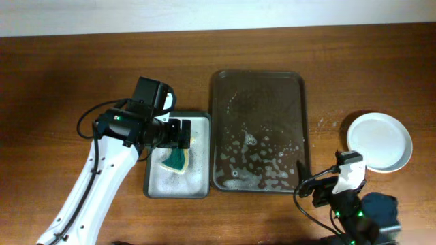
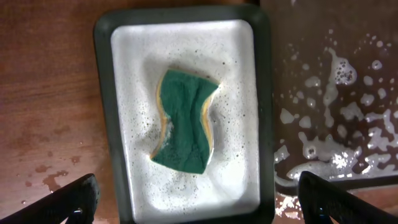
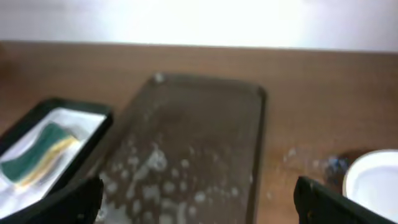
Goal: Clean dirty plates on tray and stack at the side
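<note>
Brown wooden desk (image 1: 68,82) carries all the things. The white plate (image 1: 379,141) lies on the bare wood, beyond the right claw (image 3: 211,200) and to its right side, well apart from its fingers. It looks clean, and I see only one, so it is not a stack yet. Directly ahead of this claw is the big dark tray (image 1: 259,82), wet with spots of foam, and no plate is on it. The right claw is wide, both fingers far apart, and it holds nothing.

Further out, under the left claw (image 1: 178,134), the green sponge (image 2: 183,121) rests in the small basin (image 2: 102,124) of white foam, just beside the tray. The left claw hangs above the sponge with fingers spread wide, touching nothing.

By my judgement the washing step is finished: the sponge is in its basin, the tray is without plates, and the plate is at the side. If another dirty plate comes, the next move asks the left claw to go down and close on the sponge at its narrow waist. Otherwise both arms only need to draw away.
</note>
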`<state>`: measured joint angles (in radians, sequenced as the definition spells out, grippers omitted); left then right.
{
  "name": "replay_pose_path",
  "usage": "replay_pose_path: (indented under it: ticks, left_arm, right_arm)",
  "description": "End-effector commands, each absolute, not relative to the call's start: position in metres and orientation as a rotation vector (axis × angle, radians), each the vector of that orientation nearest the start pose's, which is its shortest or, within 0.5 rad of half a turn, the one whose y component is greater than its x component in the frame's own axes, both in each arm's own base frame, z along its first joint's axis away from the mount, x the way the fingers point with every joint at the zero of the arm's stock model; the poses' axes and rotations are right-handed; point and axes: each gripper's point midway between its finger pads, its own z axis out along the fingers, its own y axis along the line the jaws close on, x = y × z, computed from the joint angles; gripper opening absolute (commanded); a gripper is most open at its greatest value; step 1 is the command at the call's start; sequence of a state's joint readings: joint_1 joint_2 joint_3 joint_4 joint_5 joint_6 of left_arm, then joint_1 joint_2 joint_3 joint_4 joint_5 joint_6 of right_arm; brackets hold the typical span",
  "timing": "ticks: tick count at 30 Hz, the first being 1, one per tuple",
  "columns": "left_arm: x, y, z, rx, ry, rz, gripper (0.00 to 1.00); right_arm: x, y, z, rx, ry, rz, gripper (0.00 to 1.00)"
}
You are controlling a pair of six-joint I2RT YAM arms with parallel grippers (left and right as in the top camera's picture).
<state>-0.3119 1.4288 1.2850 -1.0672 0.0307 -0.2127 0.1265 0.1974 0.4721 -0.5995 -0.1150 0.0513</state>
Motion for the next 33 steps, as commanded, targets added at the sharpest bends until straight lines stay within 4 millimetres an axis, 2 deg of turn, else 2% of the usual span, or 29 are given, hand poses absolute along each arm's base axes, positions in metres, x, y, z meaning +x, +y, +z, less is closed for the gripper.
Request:
replay_pose_path:
  ticks: [1,7,10,12,17,19,20,22,25,26,28,29,31,33]
  left_arm:
    - [0.305,-0.104,0.174,0.150,2.776,-0.181,1.00]
    - [0.305,-0.104,0.174,0.150,2.776,-0.181,1.00]
    - [0.305,-0.104,0.174,0.150,2.776,-0.181,1.00]
    - [0.305,-0.104,0.174,0.150,2.776,-0.181,1.00]
    - [0.305,-0.104,0.174,0.150,2.776,-0.181,1.00]
    - [0.303,-0.105,0.182,0.156,2.749,-0.190,1.00]
    - [0.295,-0.104,0.197,0.166,2.708,-0.201,1.00]
    - [0.278,-0.085,0.240,0.131,2.536,-0.147,1.00]
    - [0.266,-0.061,0.295,0.034,2.159,-0.164,1.00]
    - [0.255,-0.047,0.304,-0.019,2.032,-0.174,1.00]
    - [0.238,-0.027,0.304,-0.091,1.888,-0.164,1.00]
    - [0.224,-0.013,0.290,-0.135,1.787,-0.156,1.00]
    - [0.216,-0.008,0.263,-0.149,1.716,-0.159,1.00]
    - [0.219,-0.017,0.250,-0.063,1.612,-0.179,1.00]
  right_arm:
    - [0.215,0.042,0.188,-0.132,1.783,0.200,0.99]
    - [0.242,0.045,0.167,-0.125,1.597,0.201,0.99]
    - [0.242,0.045,0.167,-0.125,1.600,0.200,0.99]
    - [0.242,0.045,0.158,-0.125,1.639,0.199,0.99]
    - [0.242,0.045,0.157,-0.126,1.641,0.199,0.99]
    - [0.242,0.045,0.157,-0.126,1.641,0.199,0.99]
    - [0.242,0.045,0.157,-0.126,1.641,0.199,0.99]
    - [0.242,0.045,0.157,-0.126,1.641,0.199,0.99]
    - [0.242,0.045,0.157,-0.126,1.641,0.199,0.99]
    - [0.242,0.045,0.157,-0.126,1.641,0.199,0.99]
    - [0.242,0.045,0.157,-0.126,1.641,0.199,0.99]
    - [0.242,0.045,0.157,-0.126,1.641,0.199,0.99]
    - [0.242,0.045,0.157,-0.126,1.641,0.199,0.99]
    - [0.242,0.045,0.157,-0.126,1.641,0.199,0.99]
